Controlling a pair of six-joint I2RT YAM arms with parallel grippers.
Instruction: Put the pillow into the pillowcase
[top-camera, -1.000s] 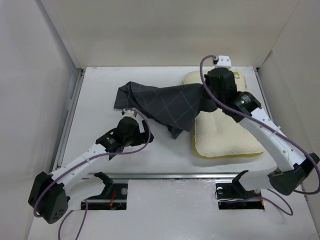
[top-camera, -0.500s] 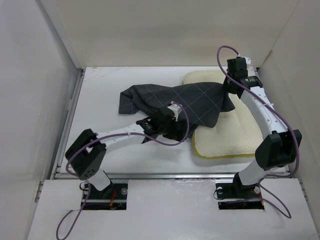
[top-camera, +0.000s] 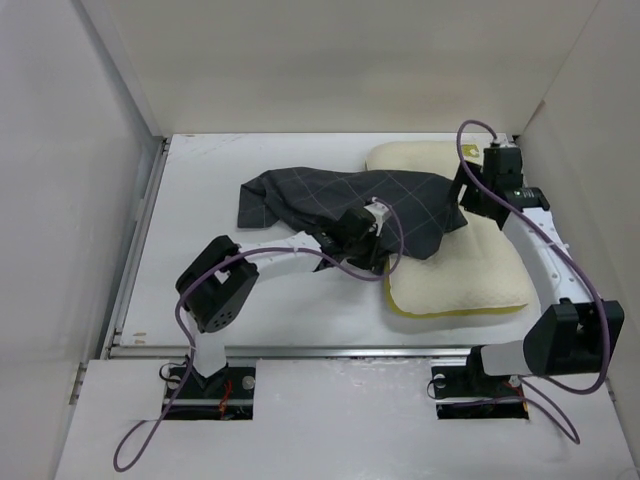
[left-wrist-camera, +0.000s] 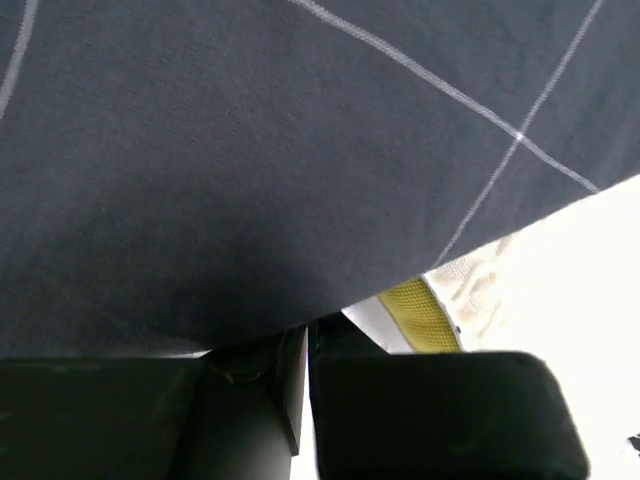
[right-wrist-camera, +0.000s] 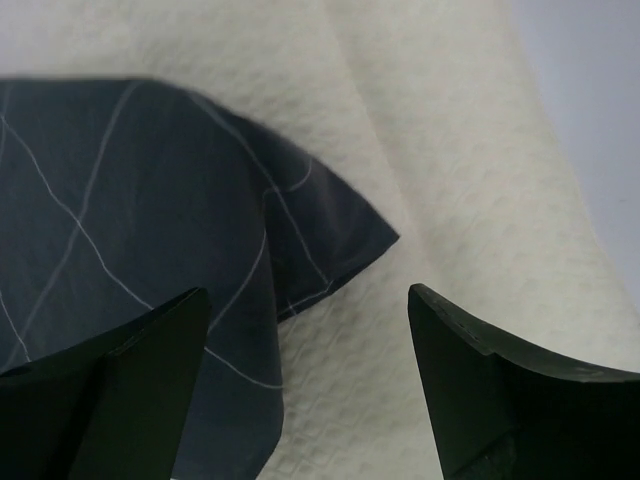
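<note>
The cream-yellow pillow lies at the right of the table. The dark checked pillowcase is spread from the table's middle over the pillow's upper left part. My left gripper is at the case's near edge beside the pillow, shut on the fabric. In the left wrist view the pillowcase hangs over the closed left gripper, and the pillow's yellow rim shows just beyond. My right gripper stands open over the pillow, the pillowcase's loose corner just ahead of it and not held.
White walls close in the table on the left, back and right. A metal rail runs along the near edge. The left arm stretches low across the middle; the right arm curves along the pillow's right side.
The right gripper opened, let go of the pillowcase and drew back to the right. The left arm reached right to the case's near edge and shut there.
</note>
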